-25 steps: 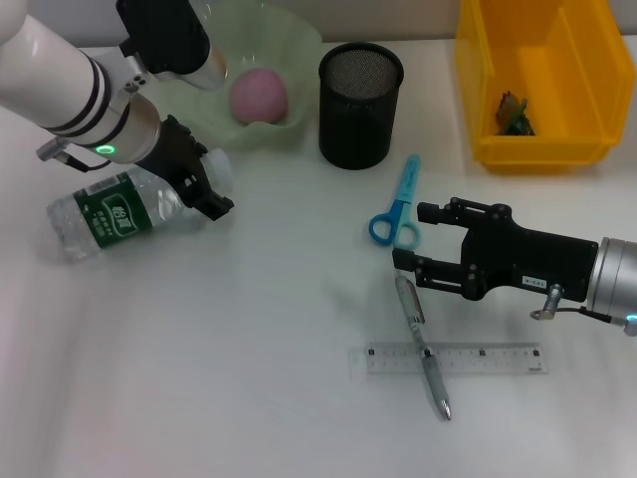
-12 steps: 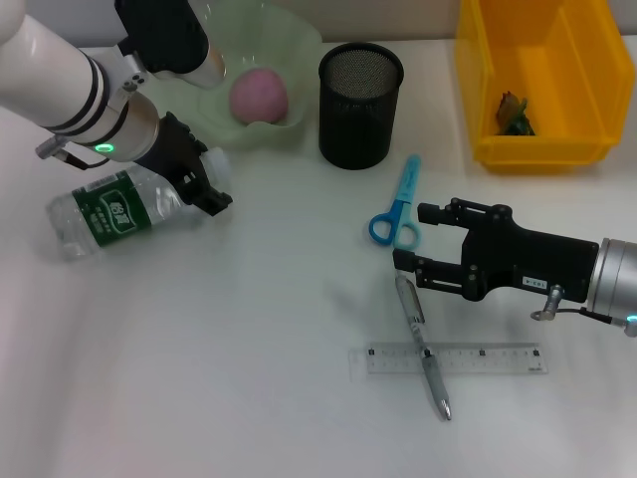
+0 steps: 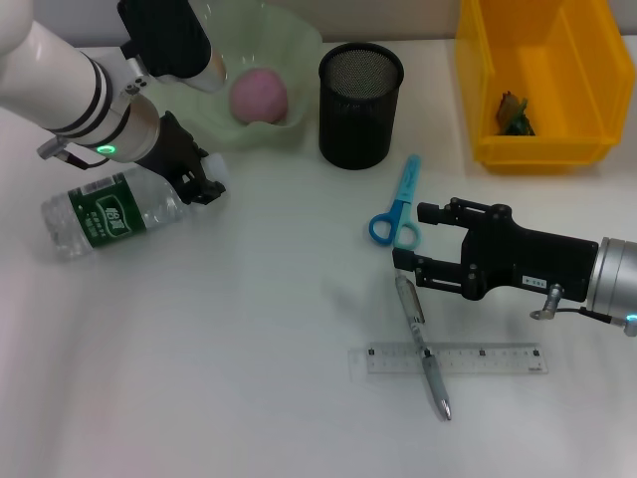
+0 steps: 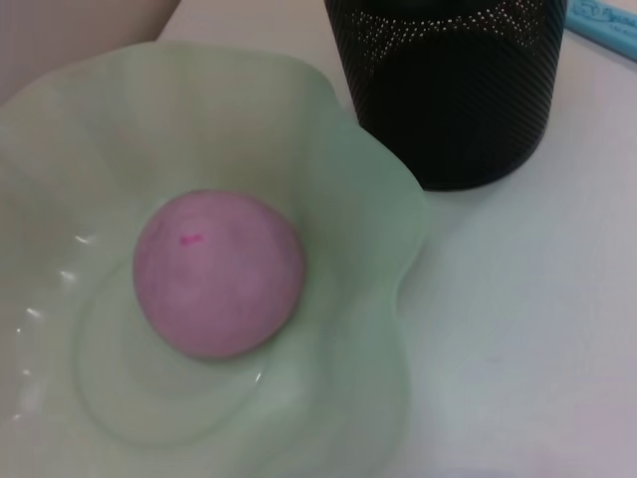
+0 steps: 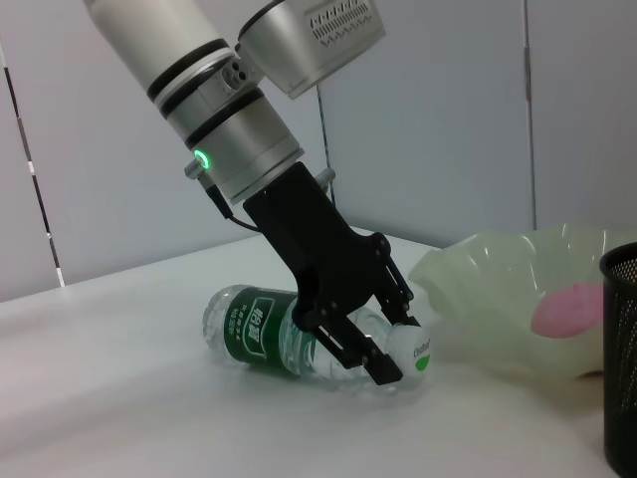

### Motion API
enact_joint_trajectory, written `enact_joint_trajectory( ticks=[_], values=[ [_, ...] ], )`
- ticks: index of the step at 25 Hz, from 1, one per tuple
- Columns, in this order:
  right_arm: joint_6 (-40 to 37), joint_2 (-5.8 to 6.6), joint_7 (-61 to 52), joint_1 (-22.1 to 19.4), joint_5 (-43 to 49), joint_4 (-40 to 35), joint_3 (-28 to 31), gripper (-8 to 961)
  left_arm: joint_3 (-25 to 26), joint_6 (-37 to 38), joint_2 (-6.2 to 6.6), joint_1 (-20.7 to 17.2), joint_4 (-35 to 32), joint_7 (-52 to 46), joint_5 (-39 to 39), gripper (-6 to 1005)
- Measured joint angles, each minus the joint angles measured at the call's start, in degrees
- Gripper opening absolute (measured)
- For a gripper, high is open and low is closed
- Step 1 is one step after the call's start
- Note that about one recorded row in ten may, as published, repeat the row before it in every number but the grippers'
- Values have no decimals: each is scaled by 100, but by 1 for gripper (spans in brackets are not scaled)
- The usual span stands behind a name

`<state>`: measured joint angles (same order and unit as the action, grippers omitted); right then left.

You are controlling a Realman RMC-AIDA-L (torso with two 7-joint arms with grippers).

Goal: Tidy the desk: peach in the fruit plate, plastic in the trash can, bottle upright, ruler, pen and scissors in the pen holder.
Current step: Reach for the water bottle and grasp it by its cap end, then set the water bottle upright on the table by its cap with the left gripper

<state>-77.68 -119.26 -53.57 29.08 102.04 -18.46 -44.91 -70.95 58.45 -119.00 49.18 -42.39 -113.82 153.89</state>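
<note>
A clear bottle (image 3: 109,214) with a green label lies on its side at the left. My left gripper (image 3: 204,179) is closing on its neck by the white cap, which the right wrist view shows too: gripper (image 5: 383,349), bottle (image 5: 269,334). A pink peach (image 3: 260,96) sits in the green fruit plate (image 3: 299,40). My right gripper (image 3: 408,239) is open and empty, just right of the blue scissors (image 3: 398,204) and above the pen (image 3: 423,344). The pen lies across the clear ruler (image 3: 498,359). The black mesh pen holder (image 3: 360,105) stands behind them.
A yellow bin (image 3: 478,80) at the back right holds a scrap of plastic (image 3: 514,112). The left wrist view shows the peach (image 4: 219,274), the plate (image 4: 348,199) and the pen holder (image 4: 448,100) close together.
My left gripper has drawn back and left with the bottle's neck, and the bottle has shifted a little left with it. The right arm has not moved.
</note>
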Motion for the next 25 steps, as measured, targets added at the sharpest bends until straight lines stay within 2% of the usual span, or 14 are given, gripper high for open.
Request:
enact_joint_trajectory(
  ticks=[5, 25],
  values=[
    [0, 0, -2, 1, -2, 0, 0, 717, -87, 3, 4, 8, -7, 0, 1, 446],
    [-13, 0, -31, 36, -18, 0, 9, 717, -56, 462, 9, -14, -223, -5, -107, 433]
  ],
)
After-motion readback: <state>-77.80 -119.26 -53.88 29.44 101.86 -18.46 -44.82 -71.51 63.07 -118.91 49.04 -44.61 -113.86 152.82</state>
